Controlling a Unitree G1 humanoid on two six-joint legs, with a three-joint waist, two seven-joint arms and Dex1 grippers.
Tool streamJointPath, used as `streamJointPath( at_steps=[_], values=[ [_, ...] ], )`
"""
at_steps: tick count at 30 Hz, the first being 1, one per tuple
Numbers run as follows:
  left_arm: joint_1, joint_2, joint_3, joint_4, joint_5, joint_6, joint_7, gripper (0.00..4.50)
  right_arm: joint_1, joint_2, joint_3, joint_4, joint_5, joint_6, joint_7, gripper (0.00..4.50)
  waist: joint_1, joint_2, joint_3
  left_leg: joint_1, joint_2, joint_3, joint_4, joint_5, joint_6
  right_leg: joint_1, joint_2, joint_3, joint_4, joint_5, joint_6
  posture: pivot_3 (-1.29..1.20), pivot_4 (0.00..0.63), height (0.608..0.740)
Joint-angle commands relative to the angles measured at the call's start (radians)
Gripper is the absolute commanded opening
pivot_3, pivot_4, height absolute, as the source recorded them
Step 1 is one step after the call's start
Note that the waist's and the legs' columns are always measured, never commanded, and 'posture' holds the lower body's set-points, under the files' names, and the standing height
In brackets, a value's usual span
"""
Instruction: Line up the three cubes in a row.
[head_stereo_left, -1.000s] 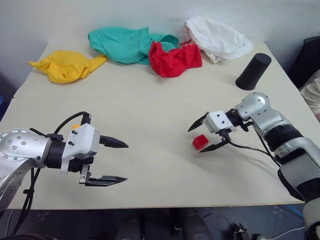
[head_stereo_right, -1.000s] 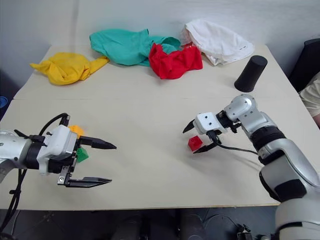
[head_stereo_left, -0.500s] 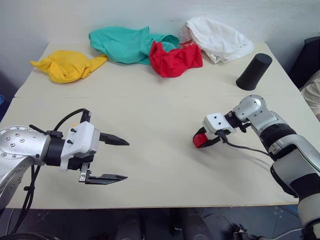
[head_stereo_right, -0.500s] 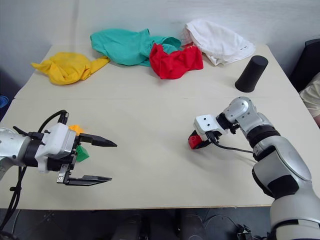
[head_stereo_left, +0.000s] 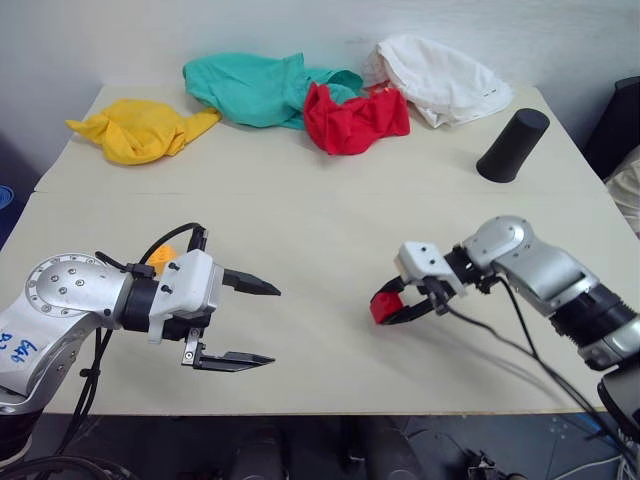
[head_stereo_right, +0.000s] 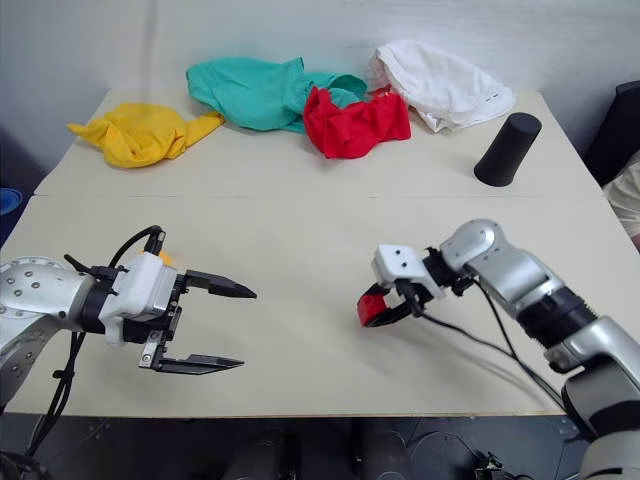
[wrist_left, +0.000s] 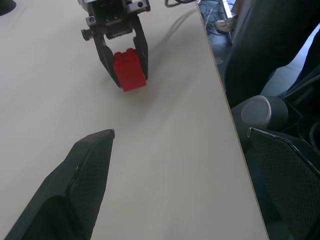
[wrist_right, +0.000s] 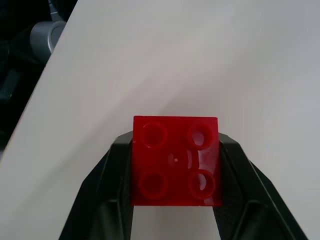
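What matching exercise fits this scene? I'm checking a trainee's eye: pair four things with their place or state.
Things:
1. red brick
2. black cylinder
3. left gripper
4. yellow cloth

Places or states:
A. far left corner of the table
B. open, holding nothing
C. clamped in the right gripper
D. far right of the table, near the white cloth

Pairs: 1-C, 2-D, 3-B, 4-A

The left gripper (head_stereo_left: 262, 325) hides most of the orange-yellow cube (head_stereo_left: 163, 255); the right arm runs off the picture's edge.
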Motion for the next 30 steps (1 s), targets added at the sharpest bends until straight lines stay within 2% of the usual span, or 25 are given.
streamJointPath(
  at_steps=[1, 5, 17, 22, 26, 29, 30],
  values=[
    [-0.044, -0.026, -0.039, 0.012, 0.022, -0.023, 0.001, 4.50, 0.063, -0.020, -0.081, -0.167, -0.071, 0.098, -0.104, 1.53, 0.001, 0.000, 0.000, 0.000, 0.000, 0.000, 0.000, 0.000, 0.000, 0.000, 0.000, 0.000, 0.000, 0.000, 0.000, 0.00, 0.150, 0.740],
    [-0.088, -0.059, -0.078, 0.033, 0.045, -0.031, 0.001, 4.50, 0.155, -0.007, -0.136, -0.241, -0.112, 0.169, -0.170, 1.53, 0.001, 0.000, 0.000, 0.000, 0.000, 0.000, 0.000, 0.000, 0.000, 0.000, 0.000, 0.000, 0.000, 0.000, 0.000, 0.00, 0.150, 0.740],
    [-0.108, -0.077, -0.093, 0.042, 0.054, -0.029, -0.017, 4.50, 0.298, 0.067, -0.180, -0.158, -0.258, -0.033, -0.154, 1.53, -0.003, -0.005, -0.003, 0.003, 0.001, 0.001, 0.000, 0.000, 0.000, 0.002, 0.004, 0.002, 0.000, 0.000, 0.000, 0.00, 0.150, 0.740],
    [-0.105, -0.072, -0.083, 0.045, 0.055, -0.023, -0.017, 4.50, 0.304, 0.086, -0.198, -0.149, -0.270, -0.043, -0.112, 3.21, 0.000, -0.005, -0.003, 0.003, 0.001, 0.002, 0.000, 0.001, 0.000, 0.002, 0.005, 0.004, 0.001, 0.000, 0.000, 0.00, 0.150, 0.740],
    [-0.053, -0.051, -0.025, 0.035, 0.051, -0.005, 0.011, 4.50, 0.280, 0.092, -0.221, -0.151, -0.251, -0.027, -0.074, 4.47, -0.003, -0.005, -0.003, 0.003, 0.001, 0.002, 0.000, 0.001, 0.000, 0.002, 0.005, 0.004, 0.000, 0.000, 0.000, 0.00, 0.150, 0.740],
    [0.049, -0.034, 0.090, 0.022, 0.048, 0.017, 0.060, 4.50, 0.250, 0.097, -0.262, -0.173, -0.195, 0.019, -0.035, 4.47, -0.006, -0.005, -0.003, 0.003, 0.002, 0.002, 0.000, 0.001, 0.000, 0.002, 0.005, 0.004, 0.001, 0.000, 0.000, 0.00, 0.150, 0.740],
    [0.130, -0.041, 0.187, 0.011, 0.052, 0.038, 0.091, 4.50, 0.230, 0.096, -0.287, -0.183, -0.152, 0.047, -0.010, 4.47, -0.005, -0.005, -0.003, 0.003, 0.002, 0.002, 0.000, 0.001, 0.000, 0.001, 0.005, 0.004, 0.001, 0.000, 0.000, 0.00, 0.150, 0.740]
  ],
)
